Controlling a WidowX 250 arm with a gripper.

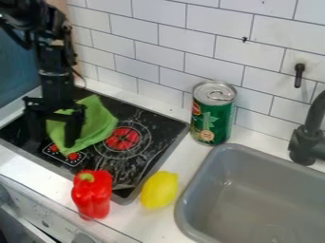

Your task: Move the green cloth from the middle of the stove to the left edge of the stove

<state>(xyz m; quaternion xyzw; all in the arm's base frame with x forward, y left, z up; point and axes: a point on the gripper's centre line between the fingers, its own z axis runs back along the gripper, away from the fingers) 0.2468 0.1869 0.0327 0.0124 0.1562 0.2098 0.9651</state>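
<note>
The black gripper (53, 135) hangs at the left over the stove, its two fingers wide apart and pointing down. A green cloth (95, 121) lies crumpled on the black stovetop (149, 128), partly behind the right finger and reaching into the space between the fingers. Whether the fingers touch the cloth, I cannot tell. A red bell pepper (92, 195) stands at the stove's front edge, and a yellow lemon (159, 190) lies to its right by the stove's corner.
A green can (213, 114) stands upright on the counter against the tiled wall, right of the stove. The grey sink (222, 154) takes up the lower right, with a black faucet (307, 142) behind it. Stove knobs line the front at lower left.
</note>
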